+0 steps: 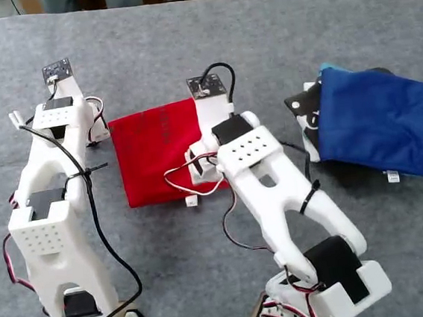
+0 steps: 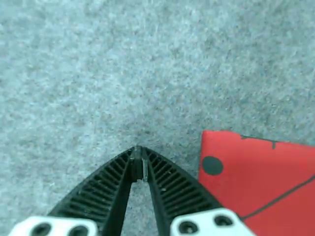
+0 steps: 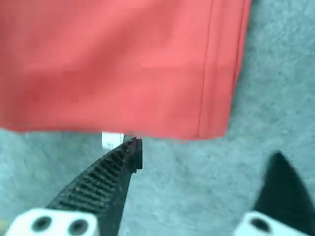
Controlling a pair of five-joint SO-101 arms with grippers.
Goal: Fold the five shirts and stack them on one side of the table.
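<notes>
shirt (image 1: 151, 149) left of stack (image 1: 380, 120)

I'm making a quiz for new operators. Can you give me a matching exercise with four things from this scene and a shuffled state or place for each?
1 red shirt
2 blue shirt
3 left pincer
4 right pincer

A open
B shut
C on top of a pile
D lying alone, folded flat

Pairs: 1-D, 2-C, 3-B, 4-A
</notes>
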